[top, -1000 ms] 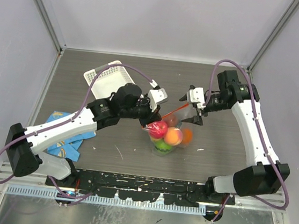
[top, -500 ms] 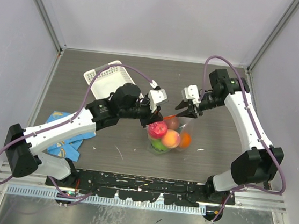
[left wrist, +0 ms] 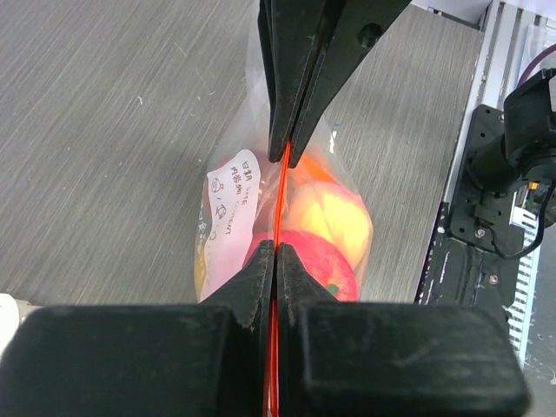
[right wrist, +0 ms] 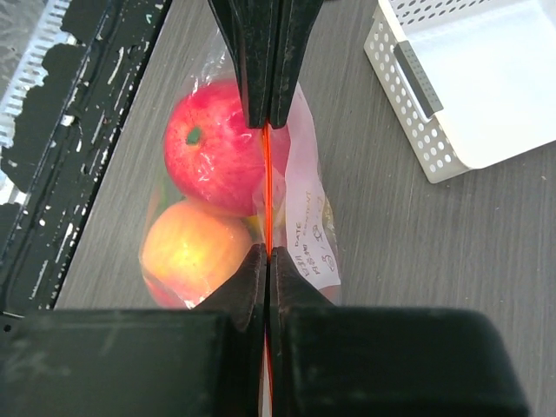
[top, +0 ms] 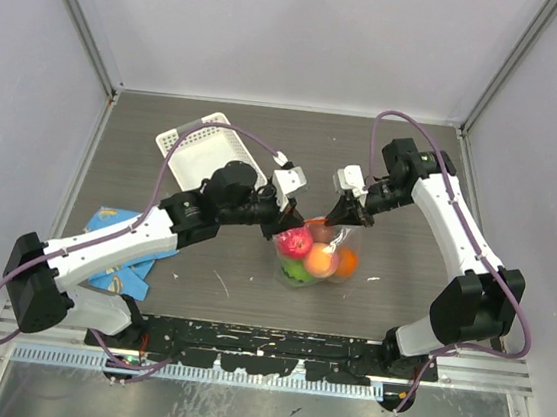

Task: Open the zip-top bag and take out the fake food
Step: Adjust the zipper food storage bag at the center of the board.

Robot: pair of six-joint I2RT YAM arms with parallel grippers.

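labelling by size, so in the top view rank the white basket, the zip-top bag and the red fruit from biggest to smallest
1. white basket and zip-top bag: they look about alike, too close to rank
2. red fruit: clearly the smallest, inside the bag

Basket (top: pixel 202 147) stands far-left of bag (top: pixel 315 261); right table (top: pixel 400 293) bare

— State of the zip-top bag (top: pixel 328 236)?
— Clear and crinkly, upright near the middle of the tabletop (top: pixel 412 184). Red-orange zip strip (left wrist: pixel 280 195) on top, pulled into one thin straight line, pinched at two spots. White printed label (left wrist: pixel 233 204) on one face.
— And the fake food (top: pixel 319 261)?
— All inside, bunched low. Red-pink apple (right wrist: pixel 213 143) just under the strip, touching a peach-orange ball (right wrist: pixel 193 248); orange ball (top: pixel 347 262) and green ball (top: pixel 299 269) alongside. Rest too hidden to count.
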